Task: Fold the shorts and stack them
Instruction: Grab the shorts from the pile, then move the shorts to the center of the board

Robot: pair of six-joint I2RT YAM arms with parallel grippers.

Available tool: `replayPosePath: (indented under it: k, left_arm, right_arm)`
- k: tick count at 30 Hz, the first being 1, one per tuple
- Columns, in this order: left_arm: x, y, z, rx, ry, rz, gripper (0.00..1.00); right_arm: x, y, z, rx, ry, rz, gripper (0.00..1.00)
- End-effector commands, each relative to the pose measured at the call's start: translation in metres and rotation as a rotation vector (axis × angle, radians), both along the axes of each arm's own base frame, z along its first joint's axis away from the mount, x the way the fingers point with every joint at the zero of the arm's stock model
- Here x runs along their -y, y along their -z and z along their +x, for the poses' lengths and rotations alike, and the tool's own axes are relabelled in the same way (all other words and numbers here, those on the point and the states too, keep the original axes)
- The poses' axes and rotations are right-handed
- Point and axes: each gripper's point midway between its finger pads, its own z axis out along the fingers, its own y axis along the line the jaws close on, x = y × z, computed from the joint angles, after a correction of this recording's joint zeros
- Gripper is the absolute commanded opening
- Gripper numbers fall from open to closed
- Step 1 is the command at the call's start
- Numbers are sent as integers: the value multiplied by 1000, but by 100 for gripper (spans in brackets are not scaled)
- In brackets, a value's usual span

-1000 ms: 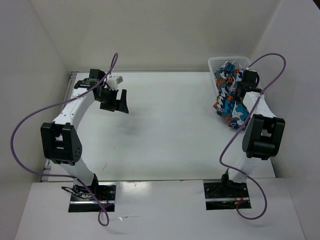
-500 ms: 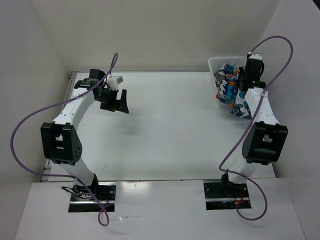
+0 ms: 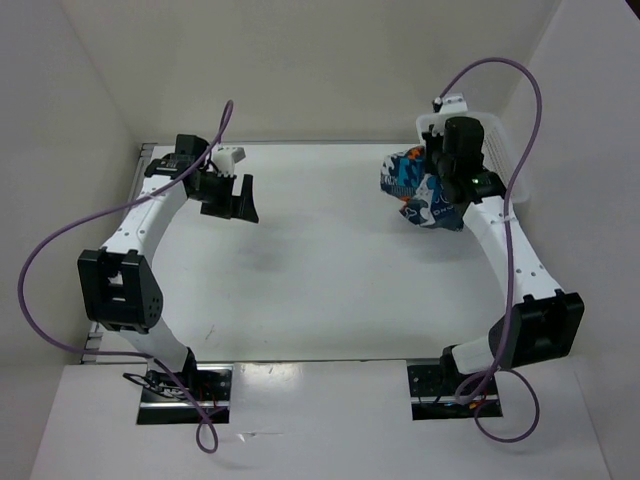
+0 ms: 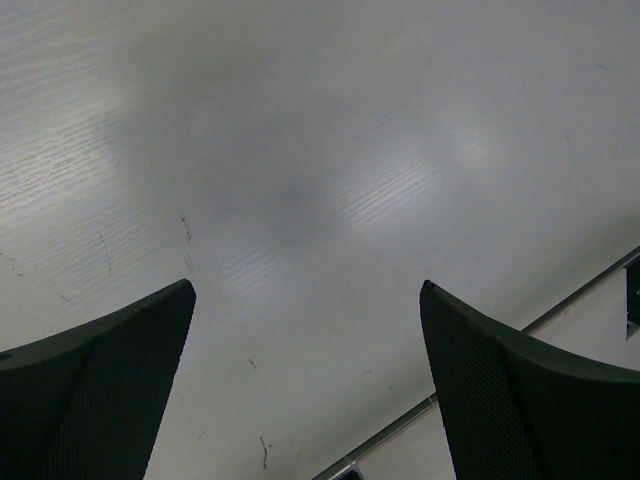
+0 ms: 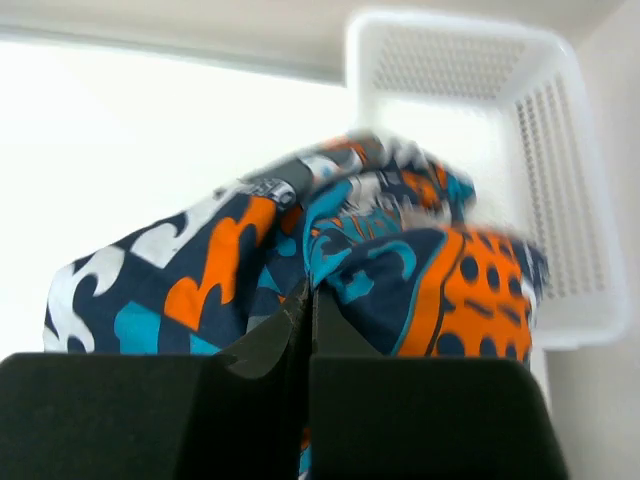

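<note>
Left gripper [image 3: 240,197], upper left of the top view: same spot as half a second ago, jaws spread wide. My left wrist view shows the left gripper [image 4: 307,290] with only bare table [image 4: 350,150] between the two dark fingers [image 4: 110,380].

The change is all at upper right. Half a second ago the shorts were bunched in the basket under the right arm. Now the shorts [image 3: 415,188] hang as a crumpled bundle out over the table [image 3: 330,260], just left of the basket [image 3: 425,124], and the right arm has swung left with them. The right gripper [image 3: 447,185] is pinching the cloth from above. In the right wrist view the right gripper [image 5: 308,300] has its fingers pressed together on a fold of the shorts [image 5: 230,250], and the basket [image 5: 560,180] sits behind them at upper right, nothing visible inside it. From overhead I cannot tell whether the bundle's lowest edge touches the table.

Surface: white tabletop with faint scuffs and a soft shadow in the left wrist view. Room: plain white walls [image 3: 320,60] on three sides. A purple cable [image 3: 60,240] loops beside each arm.
</note>
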Motion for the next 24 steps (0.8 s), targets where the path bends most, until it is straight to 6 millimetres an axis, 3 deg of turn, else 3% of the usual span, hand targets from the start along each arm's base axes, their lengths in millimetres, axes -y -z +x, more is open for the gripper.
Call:
replayPosePath:
  k: [1,2,4,5,6,7,9,10,12,13,15,16,18,20,23,24]
  left_arm:
    - [7,-35,4,96,26,-50,100]
    - [7,-36,6,107,27,-50,100]
    - [7,-46,6,134,27,-52,100]
    - [7,-47,8,145,28,-52,100]
    - [7,-50,7,154,28,-53,100]
    - [7,-54,6,165,28,-53,100]
    - [7,-63,6,188,29,-54,100]
    - [5,-67,5,204,22,-45,100]
    - [3,-76,3,230,15,-36,100]
    - [1,-78,2,240,8,-27,100]
    - [-3,-79,1,249,-6,-8,100]
    - [-4,-85,-1,266,-11,-1,100]
    - [-14,-93,3,303,-44,25,100]
    - [-26,-109,8,350,-80,44,100]
    - [-46,-133,17,422,-146,81,100]
    - [-51,-135,16,431,-166,102,100]
  right_arm:
    - [-13,-90,-2,200,-4,104,0]
    - [-13,-117,-1,256,-6,113,0]
    - [-14,-137,6,294,-4,131,0]
    - [-12,-168,4,360,6,139,0]
    - [-20,-177,10,382,-5,145,0]
    - [-20,-210,7,459,4,157,0]
    - [-25,-244,6,547,-2,157,0]
    - [-32,-279,2,642,-13,184,0]
    - [-30,-314,-3,734,-2,218,0]
    - [-30,-356,-22,833,-14,264,0]
    - [-43,-371,-17,860,-73,326,0]
    - [-49,-396,-32,916,-119,354,0]
    - [-78,-401,-36,911,-247,382,0]
    - [-112,-390,-36,859,-357,407,0]
    - [-164,-342,-20,715,-431,424,0]
    - [-179,-312,-7,642,-430,408,0]
